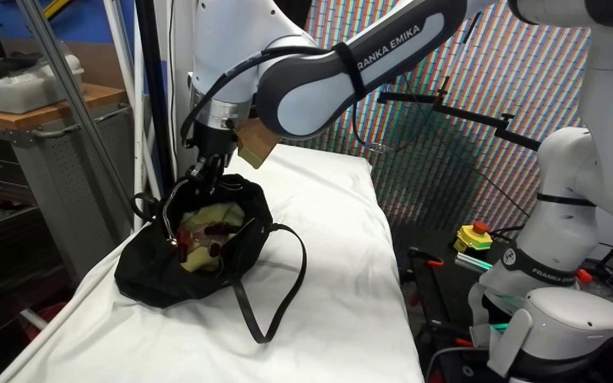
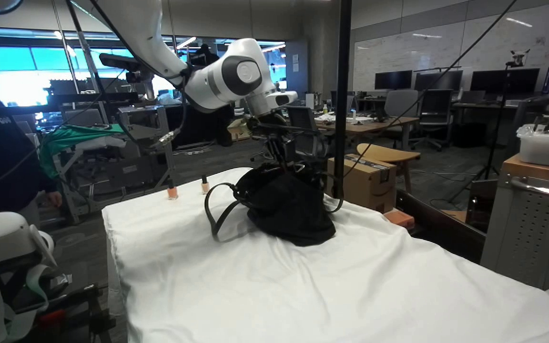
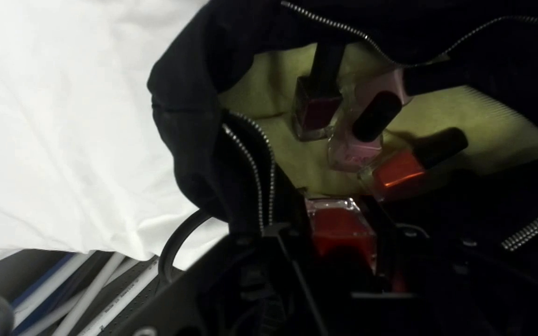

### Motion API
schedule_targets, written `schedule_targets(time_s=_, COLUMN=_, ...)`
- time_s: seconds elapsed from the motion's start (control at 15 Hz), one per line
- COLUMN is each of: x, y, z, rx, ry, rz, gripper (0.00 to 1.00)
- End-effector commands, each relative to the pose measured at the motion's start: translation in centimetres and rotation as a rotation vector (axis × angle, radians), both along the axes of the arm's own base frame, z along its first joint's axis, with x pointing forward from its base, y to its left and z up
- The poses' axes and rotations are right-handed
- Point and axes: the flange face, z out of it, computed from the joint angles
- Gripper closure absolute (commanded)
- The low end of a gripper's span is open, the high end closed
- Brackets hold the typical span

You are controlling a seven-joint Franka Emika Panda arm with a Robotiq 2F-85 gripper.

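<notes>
A black bag (image 1: 152, 276) with a zip and strap stands open on a white-covered table (image 1: 338, 298); it also shows in an exterior view (image 2: 293, 209) and the wrist view (image 3: 185, 88). My gripper (image 1: 208, 178) points down at the bag's mouth, also in an exterior view (image 2: 281, 155). In the wrist view, the fingers (image 3: 338, 207) are shut on a red nail polish bottle (image 3: 341, 228); its cap is in the dark. On the yellow-green lining lie a dark purple bottle (image 3: 318, 112), pink bottles (image 3: 355, 151) and an orange-red bottle (image 3: 399, 172).
Two nail polish bottles, orange (image 2: 172, 192) and peach (image 2: 205, 185), stand on the table. The bag's strap (image 1: 285, 308) loops onto the cloth. A black pole (image 2: 342, 95) rises by the table. A cardboard box (image 2: 367, 183) and a grey cabinet (image 1: 93, 175) stand beside it.
</notes>
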Motion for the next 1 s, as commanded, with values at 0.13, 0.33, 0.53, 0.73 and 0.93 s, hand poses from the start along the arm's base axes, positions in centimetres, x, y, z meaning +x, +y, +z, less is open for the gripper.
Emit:
schedule_targets(time_s=0.13, x=3.9, y=-0.7, z=0.2, rx=-0.013, ry=0.019, rz=0.003, gripper=0.22)
schedule_targets(time_s=0.33, x=4.4, y=-0.7, z=0.2, rx=-0.007, ry=0.036, rz=0.005, gripper=0.02)
schedule_targets(time_s=0.53, x=4.3, y=-0.2, z=0.4, rx=0.004, ry=0.052, rz=0.02, gripper=0.0)
schedule_targets(time_s=0.73, x=3.7, y=0.5, z=0.8, rx=-0.004, ry=0.068, rz=0.031, gripper=0.0)
schedule_targets(time_s=0.93, x=2.6, y=2.2, z=0.7, rx=-0.011, ry=0.078, rz=0.044, gripper=0.0)
